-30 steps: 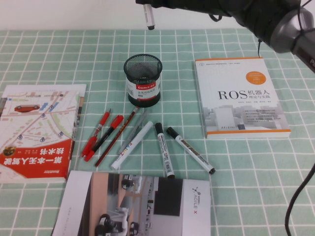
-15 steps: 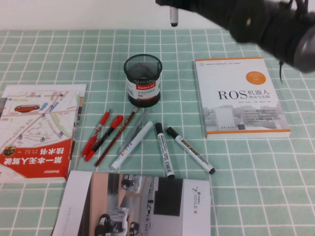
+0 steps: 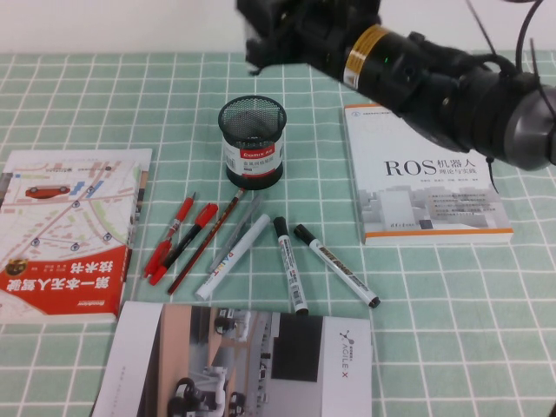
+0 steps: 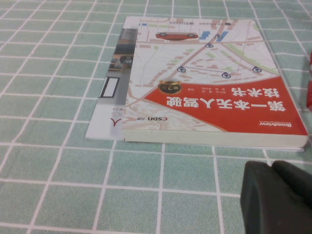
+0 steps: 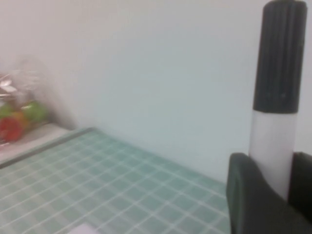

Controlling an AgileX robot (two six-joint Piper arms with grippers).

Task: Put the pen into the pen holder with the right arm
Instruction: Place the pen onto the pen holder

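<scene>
Right arm (image 3: 434, 82): black, reaching in from the right across the far side of the tabletop (image 3: 452, 304), above and behind the pen holder (image 3: 252, 142).
Right claw (image 5: 273, 195): clamped on the pen (image 5: 275, 97), white barrel between the pads, black cap standing clear (seen only in the wrist view).
Pen holder: upright between the map book (image 3: 69, 230) and the ROS book (image 3: 421, 174).
Loose markers and red pens (image 3: 178, 236): lying in front of the holder.
Left claw (image 4: 280, 197): low beside the map book; fingers together.
</scene>
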